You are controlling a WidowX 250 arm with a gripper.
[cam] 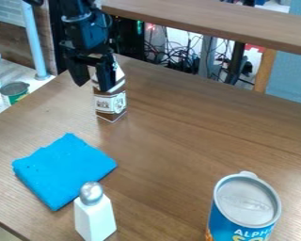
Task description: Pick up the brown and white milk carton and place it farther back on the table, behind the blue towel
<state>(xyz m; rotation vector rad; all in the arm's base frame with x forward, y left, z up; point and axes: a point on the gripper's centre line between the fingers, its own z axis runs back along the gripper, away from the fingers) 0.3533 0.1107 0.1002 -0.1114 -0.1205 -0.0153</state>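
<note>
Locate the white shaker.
In the camera view, the white shaker stands at the lower left, beside the blue cloth on the wooden table.

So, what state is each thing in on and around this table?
Gripper: open, pointing down at the carton's top.
Brown and white carton: upright.
Blue cloth: folded, lying flat.
White shaker: upright, silver cap on.
Blue can: upright.
Green can: upright.
</note>
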